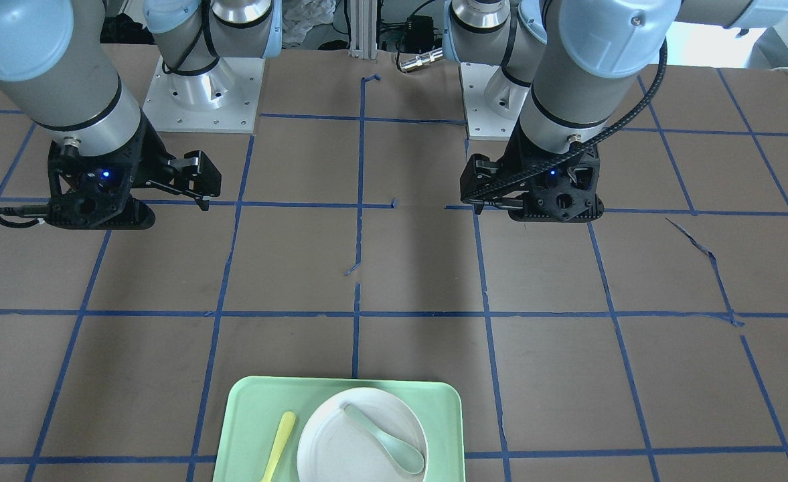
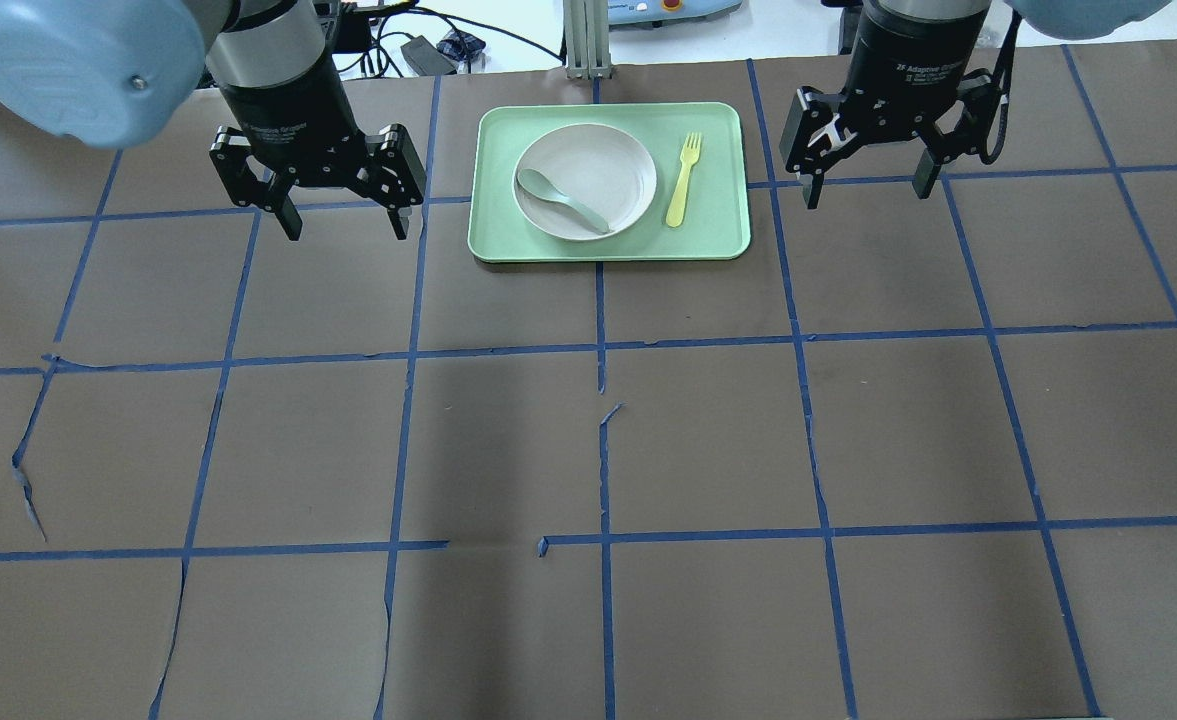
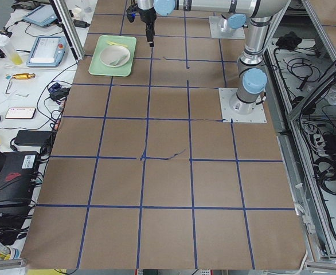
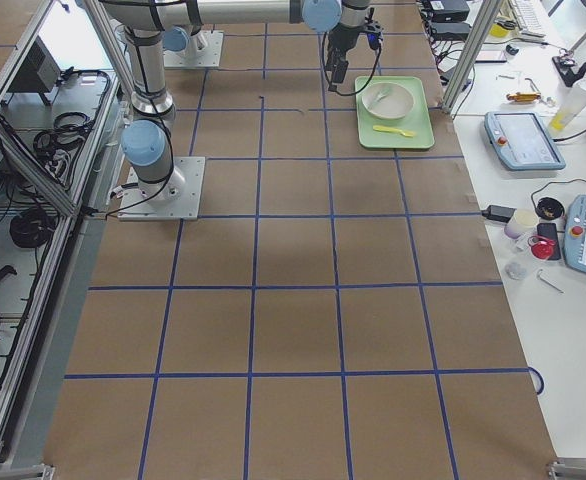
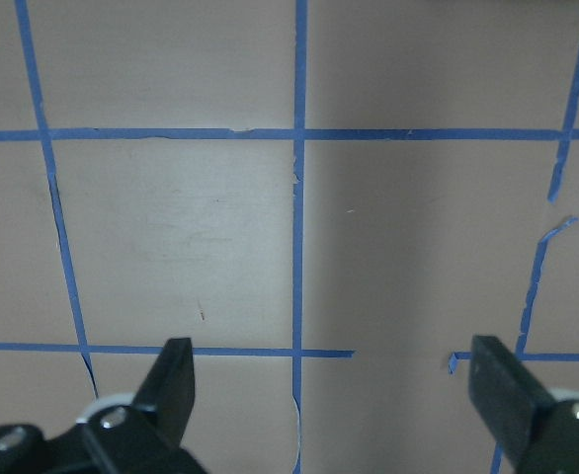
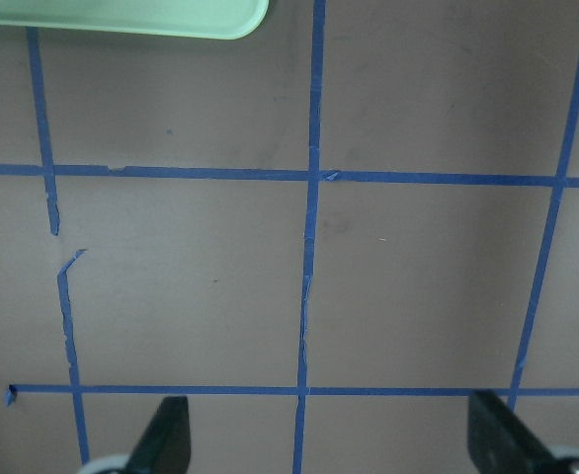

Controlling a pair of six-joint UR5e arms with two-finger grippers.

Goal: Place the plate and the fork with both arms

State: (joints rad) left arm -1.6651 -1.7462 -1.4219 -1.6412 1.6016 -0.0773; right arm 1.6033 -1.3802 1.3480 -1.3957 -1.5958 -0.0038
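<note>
The off-white plate (image 2: 603, 160) sits on a light-green tray (image 2: 718, 240) at the table's far middle, with a pale grey-green spoon (image 2: 560, 200) lying in it. The yellow fork (image 2: 685, 180) lies on the tray just right of the plate. Plate (image 1: 330, 445) and fork (image 1: 280, 445) also show in the front-facing view. My left gripper (image 2: 345, 228) hovers open and empty left of the tray. My right gripper (image 2: 868, 195) hovers open and empty right of the tray. Both wrist views show spread fingers (image 5: 176, 380) (image 6: 171, 430) over bare table.
The table is brown paper with a grid of blue tape lines, torn in places. The tray's corner (image 6: 122, 15) shows at the top left of the right wrist view. Both arm bases (image 1: 203, 94) stand at the robot's side.
</note>
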